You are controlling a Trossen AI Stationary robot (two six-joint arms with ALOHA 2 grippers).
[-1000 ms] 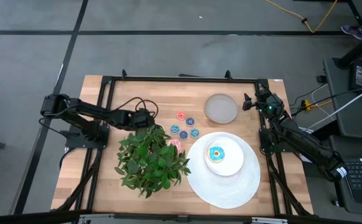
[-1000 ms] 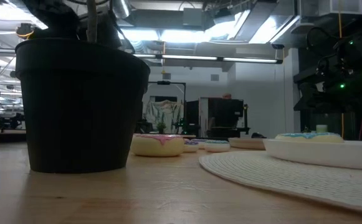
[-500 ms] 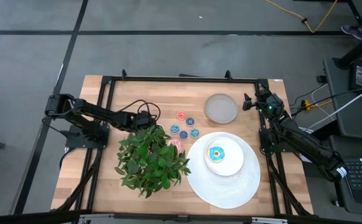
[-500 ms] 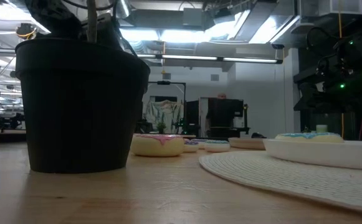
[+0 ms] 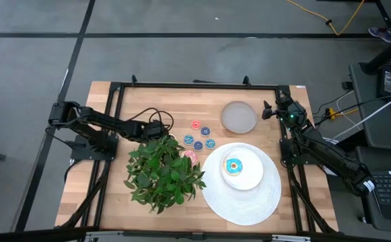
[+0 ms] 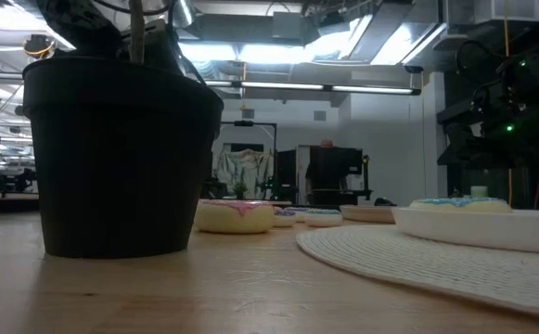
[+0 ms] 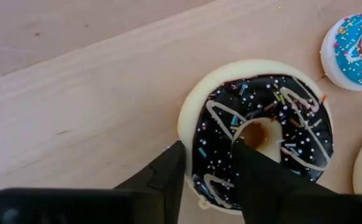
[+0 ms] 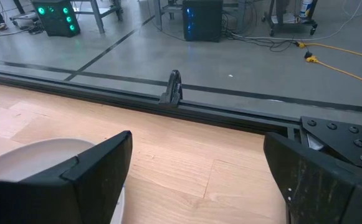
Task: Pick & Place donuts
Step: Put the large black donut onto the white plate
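Two arms: both are reaching in over the wooden table (image 5: pixel 182 101), one from each side.
Left gripper (image 5: pixel 156 128): it is sitting low at the far edge of the potted plant (image 5: pixel 163 171), left of the table's middle.
Left fingers (image 7: pixel 168 177): they are straddling one side of a ring, one tip at the outer rim and the other in the hole, clamping the ring between them.
Dark brown donut (image 7: pixel 293 124): it is lying flat on the wood in that grip; from overhead it is hidden by the gripper and the leaves.
Pot (image 6: pixel 121 158): it is standing upright, filling the near left of the low view.
Pink donut (image 5: pixel 190 155): it is lying on the table just beside the plant's right edge.
Tiny rings (image 5: pixel 198 145): five blue and red ones are lying in a loose cluster near the table's middle.
Grey dish (image 5: pixel 239 117): it is sitting toward the far right of the table.
Light blue donut (image 5: pixel 234 166): it is resting on the white plate (image 5: pixel 252 180), which is sitting on a round white mat (image 5: pixel 242 202).
Right gripper (image 5: pixel 268 109): it is waiting just beside the grey dish, fingers spread wide with nothing between them.
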